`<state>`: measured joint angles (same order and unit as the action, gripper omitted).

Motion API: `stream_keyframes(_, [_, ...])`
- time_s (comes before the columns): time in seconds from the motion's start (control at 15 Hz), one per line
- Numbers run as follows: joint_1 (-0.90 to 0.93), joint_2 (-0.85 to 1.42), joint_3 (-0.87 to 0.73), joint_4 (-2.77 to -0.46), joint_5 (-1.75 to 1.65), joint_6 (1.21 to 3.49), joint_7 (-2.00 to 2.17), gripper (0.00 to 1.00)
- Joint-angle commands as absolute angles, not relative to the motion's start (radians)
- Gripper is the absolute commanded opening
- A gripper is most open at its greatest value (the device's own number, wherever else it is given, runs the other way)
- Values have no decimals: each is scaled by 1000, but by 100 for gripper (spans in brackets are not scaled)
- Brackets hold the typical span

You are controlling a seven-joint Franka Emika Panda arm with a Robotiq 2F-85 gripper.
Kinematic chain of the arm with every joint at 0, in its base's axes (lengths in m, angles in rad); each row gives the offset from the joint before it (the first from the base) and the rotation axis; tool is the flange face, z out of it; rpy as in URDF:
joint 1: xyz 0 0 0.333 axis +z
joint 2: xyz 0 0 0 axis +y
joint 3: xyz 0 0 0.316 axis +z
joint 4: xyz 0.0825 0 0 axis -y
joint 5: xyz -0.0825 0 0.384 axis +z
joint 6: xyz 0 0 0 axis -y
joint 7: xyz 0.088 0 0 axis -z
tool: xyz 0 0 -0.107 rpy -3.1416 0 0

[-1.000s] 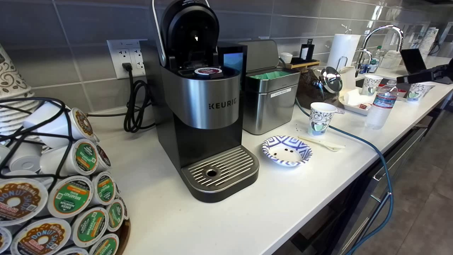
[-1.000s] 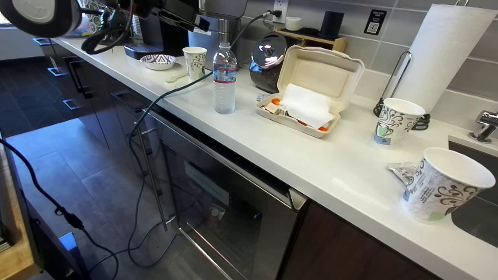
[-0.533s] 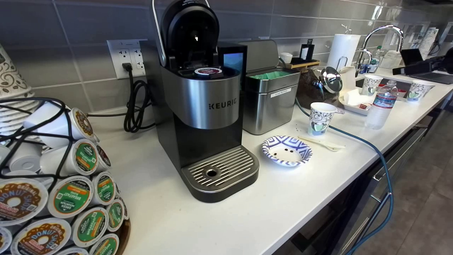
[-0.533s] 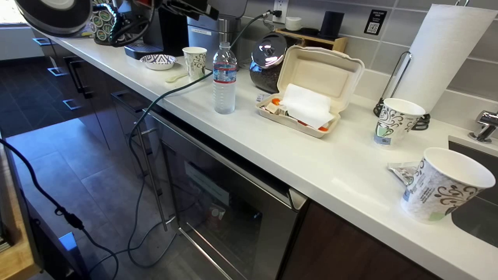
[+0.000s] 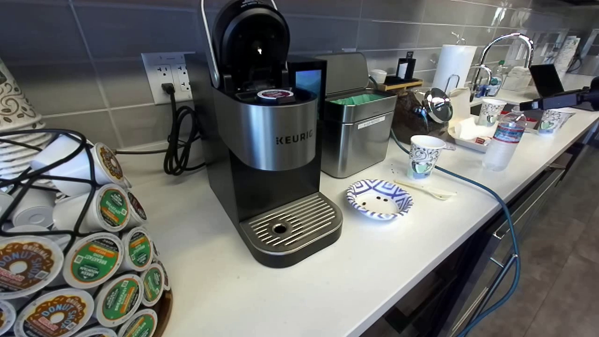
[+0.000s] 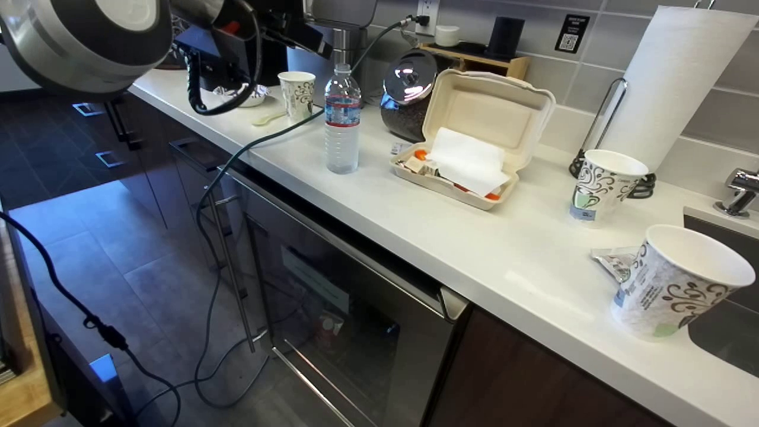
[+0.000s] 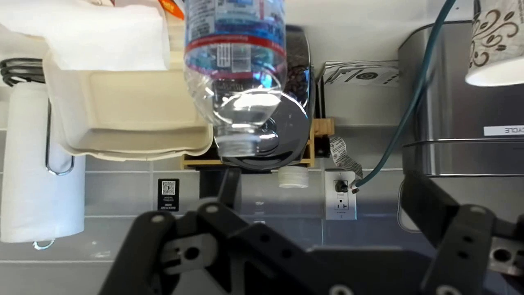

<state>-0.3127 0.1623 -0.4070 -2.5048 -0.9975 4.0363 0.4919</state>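
Bottle (image 6: 342, 127) unmoved, pincer (image 7: 324, 183) lower than before

— What's at the frame's upper left?
— The robot arm (image 6: 95, 47), its black gripper (image 6: 314, 42) pointing right, its end appearing just above and left of an upright water bottle (image 6: 342, 133).
— And the rest?
— An open takeout box (image 6: 492, 118) at upper centre, a paper towel roll (image 6: 673, 89) at upper right, a patterned cup (image 6: 676, 296) by the right edge, beside a silvery packet (image 6: 614, 261).
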Motion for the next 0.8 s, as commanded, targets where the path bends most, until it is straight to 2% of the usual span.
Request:
stream_keyframes(0.0, [-373,184,-353,-2497,-990,4051,501,100])
stream_keyframes(0.2, [-410,221,-337,-2471,-991,4066,531,100])
stream_keyframes(0.73, [-408,254,-291,-2569,-757,4198,287,100])
